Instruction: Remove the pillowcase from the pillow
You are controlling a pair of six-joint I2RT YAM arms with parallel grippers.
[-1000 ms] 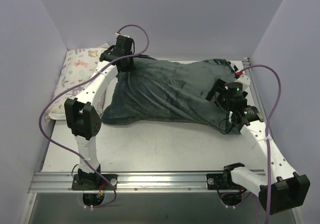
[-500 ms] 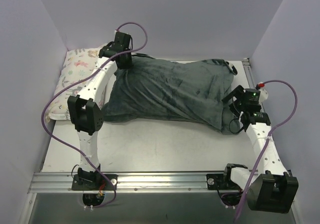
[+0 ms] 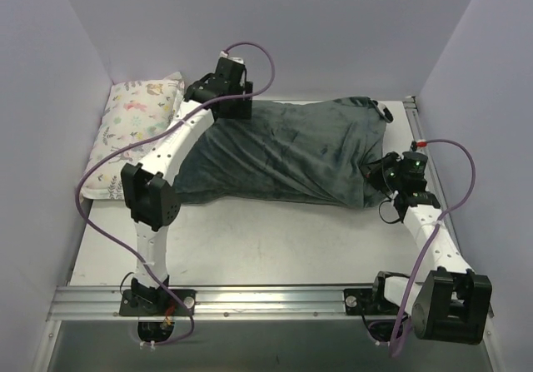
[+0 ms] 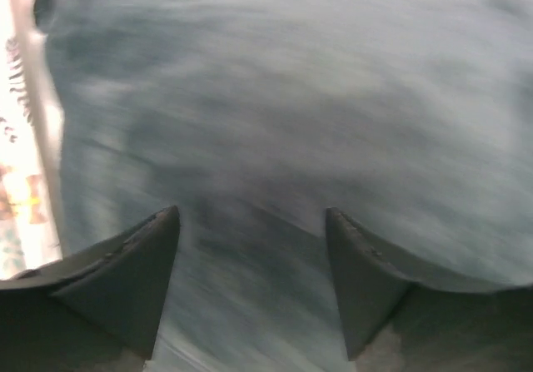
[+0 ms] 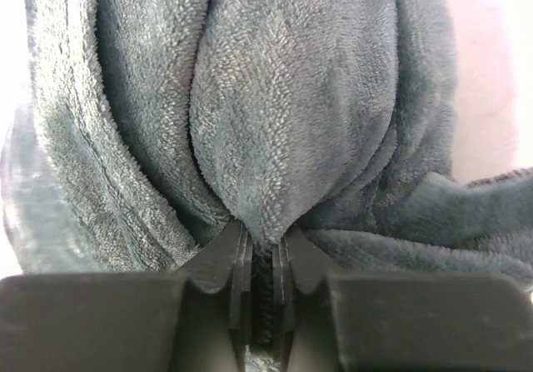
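Observation:
The pillowcase lies across the middle of the table with its dark slate-grey face showing. The pillow lies at the left side of the table. My left gripper hovers over the pillowcase's far left corner. In the left wrist view it is open, blurred grey fabric below and nothing between its fingers. My right gripper is at the pillowcase's right edge. In the right wrist view it is shut on a bunched fold of grey fleece.
The small pastel animal-print pillow lies along the far left side by the wall, its edge also visible in the left wrist view. Purple cables loop from both arms. A metal rail runs along the near table edge.
My left gripper let go of the far left corner, opened and shifted right. My right gripper moved to the pillowcase's right edge and shut on a fold. The fabric lies flatter.

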